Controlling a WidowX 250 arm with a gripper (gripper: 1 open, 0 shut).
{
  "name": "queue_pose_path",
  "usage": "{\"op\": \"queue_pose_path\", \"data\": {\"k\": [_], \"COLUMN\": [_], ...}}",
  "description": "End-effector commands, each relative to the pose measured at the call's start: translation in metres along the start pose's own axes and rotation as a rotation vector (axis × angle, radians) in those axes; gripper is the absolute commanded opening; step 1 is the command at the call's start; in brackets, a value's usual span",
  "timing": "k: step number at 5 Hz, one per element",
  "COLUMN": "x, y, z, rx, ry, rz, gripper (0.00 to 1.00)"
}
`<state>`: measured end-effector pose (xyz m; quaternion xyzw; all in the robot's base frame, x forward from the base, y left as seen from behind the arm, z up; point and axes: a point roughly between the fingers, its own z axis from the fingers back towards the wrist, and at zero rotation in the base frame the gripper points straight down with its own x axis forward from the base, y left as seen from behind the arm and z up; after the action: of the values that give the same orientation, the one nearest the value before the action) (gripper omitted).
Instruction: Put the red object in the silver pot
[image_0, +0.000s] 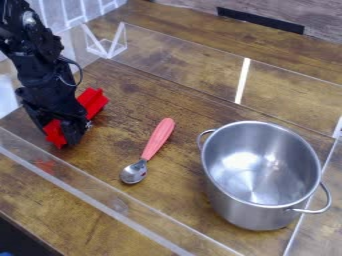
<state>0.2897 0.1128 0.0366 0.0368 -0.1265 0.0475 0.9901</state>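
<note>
While the silver pot (263, 172) sits apart, the tool (64, 118) grips the red object (75, 116).

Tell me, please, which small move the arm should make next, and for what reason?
Probably lift straight up. The gripper appears closed around the red object, which still lies on the table, while the silver pot stands empty far to the right, with a spoon between them.

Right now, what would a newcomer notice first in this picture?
First the big silver pot, empty, at lower right of the wooden table. Then the red block at far left, with the black gripper closed around its middle. Between them lies a spoon with a pink handle.
</note>
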Motion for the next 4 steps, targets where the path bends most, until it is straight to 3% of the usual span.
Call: {"op": "queue_pose_path", "data": {"k": [1, 2, 4], "x": [0.019, 0.019, 0.017], "y": [0.004, 0.004, 0.002], "z": [0.028, 0.036, 0.04], "rx": [0.013, 0.002, -0.021], "ry": [-0.087, -0.091, -0.067], "rz": [0.009, 0.023, 0.029], "gripper": [0.0, 0.0, 0.0]}}
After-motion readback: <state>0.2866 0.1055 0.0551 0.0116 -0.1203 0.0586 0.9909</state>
